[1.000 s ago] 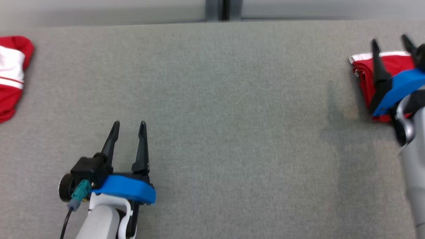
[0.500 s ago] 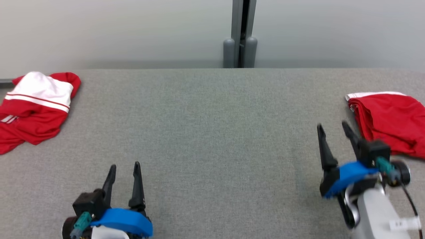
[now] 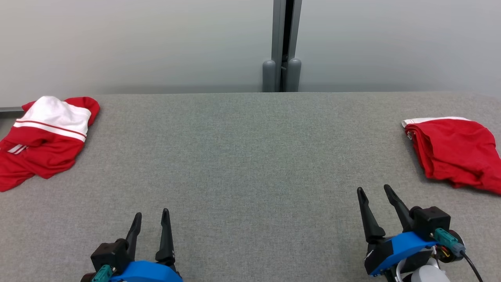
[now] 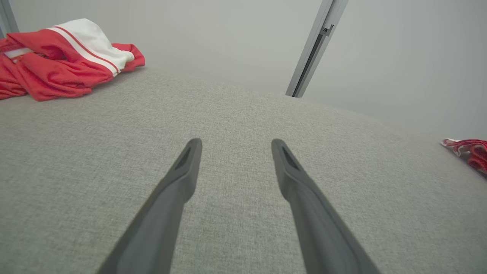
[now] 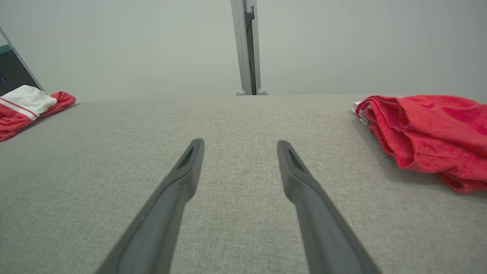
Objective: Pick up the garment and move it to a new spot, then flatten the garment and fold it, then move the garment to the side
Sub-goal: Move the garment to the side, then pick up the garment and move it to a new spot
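The left hand (image 3: 152,212) and the right hand (image 3: 373,188) are both hovering open and empty over the near part of the counter (image 3: 250,156). A folded garment (image 3: 454,150), mostly red, is lying at the right edge, seemingly set aside. A crumpled garment (image 3: 43,133), red and white, is lying at the far left. The robot is probably starting a fresh pick-up. That is calling for the left hand to reach across to the crumpled garment and close on a raised fold.
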Motion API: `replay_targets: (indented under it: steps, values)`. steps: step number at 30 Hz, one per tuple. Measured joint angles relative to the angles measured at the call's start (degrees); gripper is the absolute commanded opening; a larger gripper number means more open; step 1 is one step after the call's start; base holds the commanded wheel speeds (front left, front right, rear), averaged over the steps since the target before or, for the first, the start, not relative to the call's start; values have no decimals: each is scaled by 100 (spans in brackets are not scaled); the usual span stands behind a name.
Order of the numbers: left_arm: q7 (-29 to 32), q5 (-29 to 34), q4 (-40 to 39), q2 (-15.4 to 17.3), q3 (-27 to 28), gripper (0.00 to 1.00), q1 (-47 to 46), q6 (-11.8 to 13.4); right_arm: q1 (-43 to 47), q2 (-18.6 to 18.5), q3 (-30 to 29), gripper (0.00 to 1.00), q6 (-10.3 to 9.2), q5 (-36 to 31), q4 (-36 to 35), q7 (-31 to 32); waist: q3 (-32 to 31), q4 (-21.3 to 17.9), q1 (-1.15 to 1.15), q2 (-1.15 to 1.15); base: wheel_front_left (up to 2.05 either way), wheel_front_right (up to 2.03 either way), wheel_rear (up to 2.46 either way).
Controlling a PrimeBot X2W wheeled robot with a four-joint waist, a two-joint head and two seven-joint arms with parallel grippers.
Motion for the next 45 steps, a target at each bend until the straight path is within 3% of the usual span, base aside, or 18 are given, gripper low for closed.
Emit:
replay_targets:
  steps: [23, 31, 39, 45]
  values:
    - [-1, 11, -93, 10, -104, 100, -10, 45, 149, -1, -109, 100, 0, 45, -71, 23, -106, 183, 1, 0, 0, 0, 0]
    - [-1, 30, -144, 18, -187, 100, -1, 53, 267, -2, -147, 100, 0, -31, -103, 70, -439, 1035, 1, 0, 0, 0, 0]
    - [43, 54, -364, 213, -132, 100, 111, 153, 317, 7, 147, 100, 0, 204, -101, 85, -655, 2197, 0, 0, 0, 0, 0]
    - [78, -5, -546, 335, -15, 100, 281, 227, 319, 9, 417, 100, 0, 333, -38, 78, -578, 2784, 1, 0, 0, 0, 0]
